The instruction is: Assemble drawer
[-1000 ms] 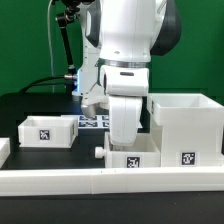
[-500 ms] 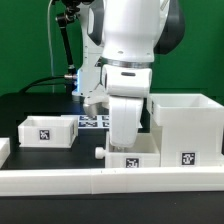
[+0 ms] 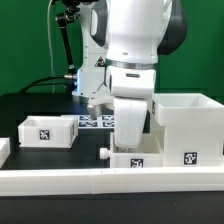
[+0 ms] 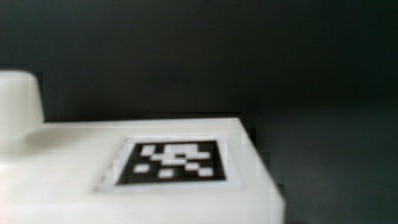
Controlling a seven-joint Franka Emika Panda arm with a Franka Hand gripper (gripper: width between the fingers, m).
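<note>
In the exterior view my gripper (image 3: 131,146) reaches down onto a low white drawer part (image 3: 137,160) with a marker tag and a small knob (image 3: 104,153), beside the large open white box (image 3: 186,125) at the exterior view's right. The white hand hides the fingertips, so I cannot tell whether they hold the part. A smaller white open box (image 3: 46,130) stands at the exterior view's left. The wrist view shows the tagged white part (image 4: 178,160) very close and a white round knob (image 4: 15,100). No fingers show there.
The marker board (image 3: 92,121) lies behind the arm on the black table. A long white rail (image 3: 60,180) runs along the front edge. A dark stand with cables (image 3: 66,50) rises at the back left.
The arm has shifted slightly toward the exterior view's right. The tagged drawer part and its knob moved with it, closer to the large box.
</note>
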